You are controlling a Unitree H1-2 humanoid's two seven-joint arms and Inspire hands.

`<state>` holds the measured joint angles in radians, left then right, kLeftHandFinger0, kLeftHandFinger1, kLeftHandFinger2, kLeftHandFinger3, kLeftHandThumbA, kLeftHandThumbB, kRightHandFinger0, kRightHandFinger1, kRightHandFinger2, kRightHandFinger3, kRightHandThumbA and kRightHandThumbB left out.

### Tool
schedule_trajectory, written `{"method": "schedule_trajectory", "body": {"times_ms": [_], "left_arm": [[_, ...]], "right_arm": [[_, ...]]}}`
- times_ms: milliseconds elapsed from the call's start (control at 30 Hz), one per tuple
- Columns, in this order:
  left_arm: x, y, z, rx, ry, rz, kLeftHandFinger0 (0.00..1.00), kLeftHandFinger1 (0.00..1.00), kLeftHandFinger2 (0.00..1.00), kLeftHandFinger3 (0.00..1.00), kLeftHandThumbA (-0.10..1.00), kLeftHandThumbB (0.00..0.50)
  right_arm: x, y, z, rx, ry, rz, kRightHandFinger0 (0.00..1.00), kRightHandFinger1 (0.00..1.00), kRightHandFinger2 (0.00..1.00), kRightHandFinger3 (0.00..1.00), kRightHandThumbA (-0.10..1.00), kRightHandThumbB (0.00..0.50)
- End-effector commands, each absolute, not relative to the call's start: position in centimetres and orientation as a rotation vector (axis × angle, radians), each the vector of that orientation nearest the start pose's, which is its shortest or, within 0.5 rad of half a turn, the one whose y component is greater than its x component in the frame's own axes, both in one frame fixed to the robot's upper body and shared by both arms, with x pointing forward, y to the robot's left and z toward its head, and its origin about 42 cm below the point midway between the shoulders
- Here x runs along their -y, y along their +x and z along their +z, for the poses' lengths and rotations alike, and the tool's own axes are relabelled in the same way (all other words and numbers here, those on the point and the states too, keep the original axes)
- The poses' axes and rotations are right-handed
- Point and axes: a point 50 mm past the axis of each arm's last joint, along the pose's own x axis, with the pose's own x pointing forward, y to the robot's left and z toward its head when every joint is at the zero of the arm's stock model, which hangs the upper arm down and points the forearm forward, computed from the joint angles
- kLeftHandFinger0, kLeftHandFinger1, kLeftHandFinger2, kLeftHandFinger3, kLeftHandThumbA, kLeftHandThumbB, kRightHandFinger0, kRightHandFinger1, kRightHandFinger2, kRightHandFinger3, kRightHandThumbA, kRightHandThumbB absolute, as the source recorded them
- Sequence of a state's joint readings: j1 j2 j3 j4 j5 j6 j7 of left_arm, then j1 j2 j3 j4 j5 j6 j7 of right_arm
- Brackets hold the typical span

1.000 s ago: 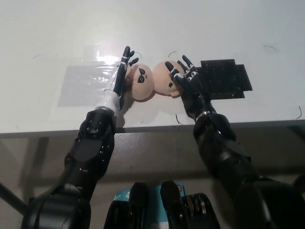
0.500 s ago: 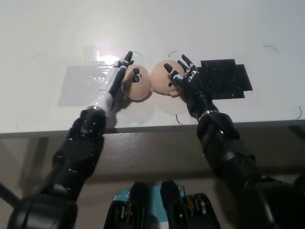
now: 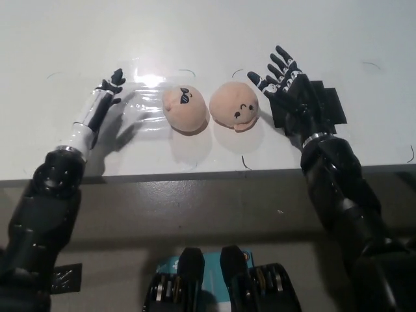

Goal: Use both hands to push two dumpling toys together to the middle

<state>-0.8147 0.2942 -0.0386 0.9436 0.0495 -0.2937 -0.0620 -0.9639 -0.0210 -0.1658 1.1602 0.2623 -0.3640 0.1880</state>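
Head view, looking steeply down on a white table (image 3: pixel 214 39) whose near edge runs across the picture just below both wrists.

Item 1: left dumpling toy (image 3: pixel 185 109), peach-coloured, rounded, face with dark sunglasses turned up and toward the far side. It sits near the middle of the table's near strip, on the right end of a patch of clear tape (image 3: pixel 133 107).

Item 2: right dumpling toy (image 3: pixel 235 106), same colour, winking face turned toward the right and near side. It lies just beside item 1, with a narrow gap or bare contact between them; which of the two cannot be told.

Item 3: left hand (image 3: pixel 104 97), fingers loosely apart, holding nothing, hovering over the left end of the tape, well apart from item 1.

Item 4: right hand (image 3: pixel 289 88), fingers spread wide, holding nothing, raised over a black mat (image 3: pixel 331 107), near item 2 but not touching it.

Open room: bare white surface beyond both toys to the far side, and to the outer side of each hand.
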Motion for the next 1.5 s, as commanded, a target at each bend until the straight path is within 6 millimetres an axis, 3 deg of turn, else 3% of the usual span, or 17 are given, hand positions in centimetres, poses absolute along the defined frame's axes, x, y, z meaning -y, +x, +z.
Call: {"method": "schedule_trajectory", "body": {"times_ms": [0,133,233,300,400,533,800,933,1200,1233,1333,1367,1400,1467], "left_arm": [[-29.0,52.7,22.7,0.198,0.341,-0.105,1.0,1.0,1.0,1.0,1.0,0.301],[-29.2,52.1,22.7,0.208,0.336,-0.095,1.0,1.0,1.0,1.0,1.0,0.314],[-29.1,50.7,23.3,0.252,0.338,-0.094,1.0,1.0,1.0,1.0,1.0,0.371],[-29.0,49.2,24.4,0.318,0.349,-0.097,1.0,1.0,1.0,1.0,1.0,0.35],[-29.0,46.1,25.4,0.422,0.345,-0.12,1.0,1.0,1.0,1.0,1.0,0.289],[-28.3,42.0,25.4,0.484,0.297,-0.163,1.0,1.0,1.0,1.0,1.0,0.305],[-27.4,35.2,26.0,0.59,0.208,-0.206,1.0,1.0,1.0,1.0,1.0,0.347],[-27.4,31.6,25.6,0.63,0.225,-0.217,1.0,1.0,1.0,1.0,1.0,0.352],[-27.8,24.8,23.6,0.627,0.184,-0.191,1.0,1.0,1.0,1.0,1.0,0.417],[-28.0,23.2,22.8,0.617,0.177,-0.195,1.0,1.0,1.0,1.0,1.0,0.414],[-28.6,21.0,21.0,0.566,0.162,-0.175,1.0,1.0,1.0,1.0,1.0,0.429],[-28.7,20.6,20.6,0.55,0.156,-0.167,1.0,1.0,1.0,1.0,1.0,0.435],[-29.0,19.5,19.7,0.511,0.141,-0.154,1.0,1.0,1.0,1.0,1.0,0.414],[-29.6,18.5,17.9,0.475,0.149,-0.14,1.0,1.0,1.0,1.0,1.0,0.346]], "right_arm": [[15.0,54.3,22.2,0.21,0.26,0.264,1.0,1.0,1.0,1.0,1.0,0.239],[15.2,53.6,21.5,0.216,0.251,0.264,1.0,1.0,1.0,1.0,1.0,0.269],[15.8,52.3,21.5,0.258,0.239,0.271,1.0,1.0,1.0,1.0,1.0,0.271],[16.3,50.9,22.2,0.316,0.236,0.282,1.0,1.0,1.0,1.0,1.0,0.267],[16.9,48.2,22.6,0.423,0.207,0.3,1.0,1.0,1.0,1.0,1.0,0.26],[17.8,44.1,23.0,0.504,0.204,0.299,1.0,1.0,1.0,1.0,1.0,0.285],[18.8,37.0,24.9,0.664,0.177,0.323,1.0,1.0,1.0,1.0,1.0,0.285],[19.4,32.8,25.5,0.702,0.164,0.333,1.0,1.0,1.0,1.0,1.0,0.323],[20.7,27.4,23.2,0.679,0.157,0.343,1.0,1.0,1.0,1.0,1.0,0.334],[21.1,26.4,22.4,0.66,0.152,0.336,1.0,1.0,1.0,1.0,1.0,0.342],[21.6,25.1,20.9,0.596,0.128,0.304,1.0,1.0,1.0,1.0,1.0,0.376],[21.8,24.9,20.3,0.583,0.129,0.299,1.0,1.0,1.0,1.0,1.0,0.36],[22.2,24.4,18.9,0.546,0.135,0.295,1.0,1.0,1.0,1.0,1.0,0.346],[22.6,23.9,17.0,0.486,0.123,0.266,1.0,1.0,1.0,1.0,1.0,0.369]]}}
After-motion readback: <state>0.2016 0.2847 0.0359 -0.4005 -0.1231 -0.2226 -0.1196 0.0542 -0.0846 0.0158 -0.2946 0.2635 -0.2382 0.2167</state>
